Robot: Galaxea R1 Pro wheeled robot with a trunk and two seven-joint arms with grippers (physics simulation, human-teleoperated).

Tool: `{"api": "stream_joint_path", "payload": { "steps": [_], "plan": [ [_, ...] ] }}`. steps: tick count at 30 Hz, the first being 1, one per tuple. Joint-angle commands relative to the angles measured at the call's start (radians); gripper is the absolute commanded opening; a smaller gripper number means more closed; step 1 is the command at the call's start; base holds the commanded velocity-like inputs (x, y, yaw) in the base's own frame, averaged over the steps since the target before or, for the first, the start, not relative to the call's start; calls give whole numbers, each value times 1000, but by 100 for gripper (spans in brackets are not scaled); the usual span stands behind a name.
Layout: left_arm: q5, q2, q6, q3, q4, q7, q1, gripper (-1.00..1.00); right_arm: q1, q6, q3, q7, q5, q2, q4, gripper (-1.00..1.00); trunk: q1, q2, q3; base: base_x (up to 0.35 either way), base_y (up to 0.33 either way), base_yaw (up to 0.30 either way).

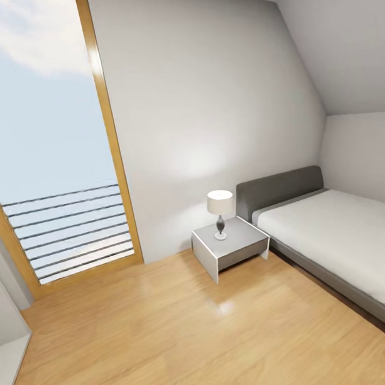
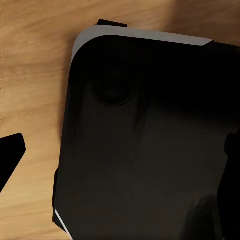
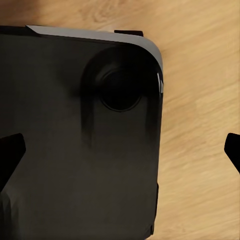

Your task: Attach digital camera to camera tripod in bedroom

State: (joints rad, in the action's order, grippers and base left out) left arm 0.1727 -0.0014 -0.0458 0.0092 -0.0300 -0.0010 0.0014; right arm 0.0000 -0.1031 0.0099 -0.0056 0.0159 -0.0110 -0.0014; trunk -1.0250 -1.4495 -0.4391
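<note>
I am looking into the bedroom: white walls (image 1: 208, 98), a sloped ceiling and a light wood floor (image 1: 169, 339). The digital camera and the camera tripod are out of view. In the left wrist view my left gripper (image 2: 120, 155) hangs open over my own black base (image 2: 150, 125), with the wood floor beside it. In the right wrist view my right gripper (image 3: 120, 150) is also open, with nothing between its dark fingertips (image 3: 10, 155), above the same black base (image 3: 75, 150).
A grey bed (image 1: 340, 233) with a white mattress runs along the right wall. A white nightstand (image 1: 231, 247) with a small table lamp (image 1: 220, 210) stands beside it. A tall wood-framed window (image 1: 51, 169) with railing bars is at left. A white shelf edge (image 1: 7, 340) is at far left.
</note>
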Motion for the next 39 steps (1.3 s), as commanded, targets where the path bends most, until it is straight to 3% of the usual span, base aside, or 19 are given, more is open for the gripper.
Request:
{"api": "stream_joint_path", "payload": {
  "steps": [1, 39],
  "plan": [
    [7, 0, -2, 0, -1, 0, 0, 100, 0, -3, 1, -1, 2, 0, 0, 100, 0, 0, -1, -43, 72, 0],
    [7, 2, -2, 0, -1, 1, 0, 100, 0, -2, -7, -1, -4, 4, 0, 100, 0, 0, -1, -32, 35, 0]
  ]
}}
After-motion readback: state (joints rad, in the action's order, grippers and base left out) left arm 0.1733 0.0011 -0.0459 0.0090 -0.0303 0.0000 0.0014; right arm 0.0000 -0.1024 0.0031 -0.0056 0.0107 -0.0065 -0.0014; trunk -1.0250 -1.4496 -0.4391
